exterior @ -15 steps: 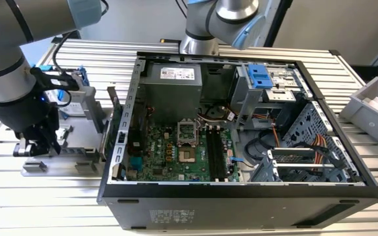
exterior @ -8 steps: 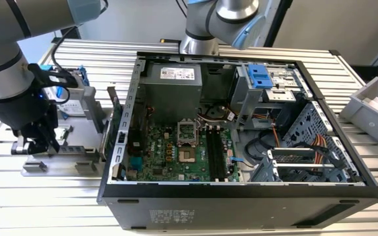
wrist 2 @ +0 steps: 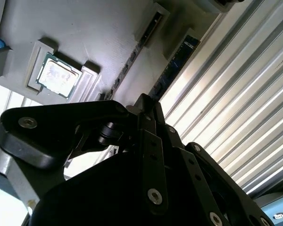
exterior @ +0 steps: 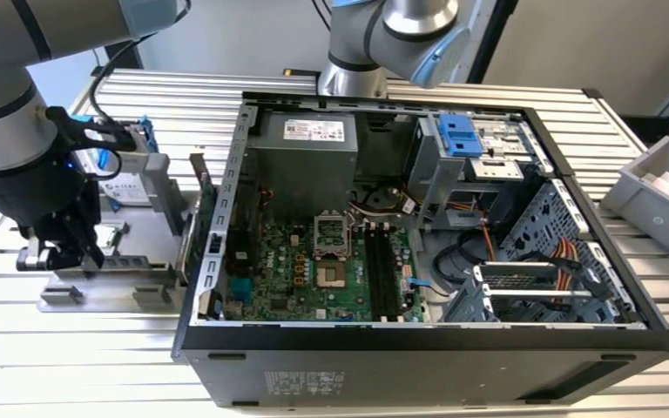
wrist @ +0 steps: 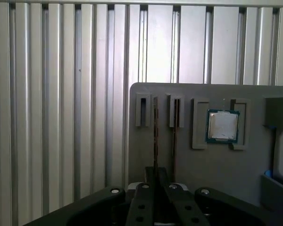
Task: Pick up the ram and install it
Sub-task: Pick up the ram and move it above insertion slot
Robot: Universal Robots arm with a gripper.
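One arm (exterior: 10, 131) stands upright; tool (wrist: 155, 173) points down onto the ram (wrist: 155, 134).

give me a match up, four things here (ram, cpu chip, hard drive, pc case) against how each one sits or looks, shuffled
Things:
1. ram
2. CPU chip
3. hard drive
4. computer case

States:
a. open, insides exposed
b. lying flat, silver top up
c. blue-framed, standing upright
d. thin stick standing on edge

Pairs: 1-d, 2-b, 3-c, 4-a
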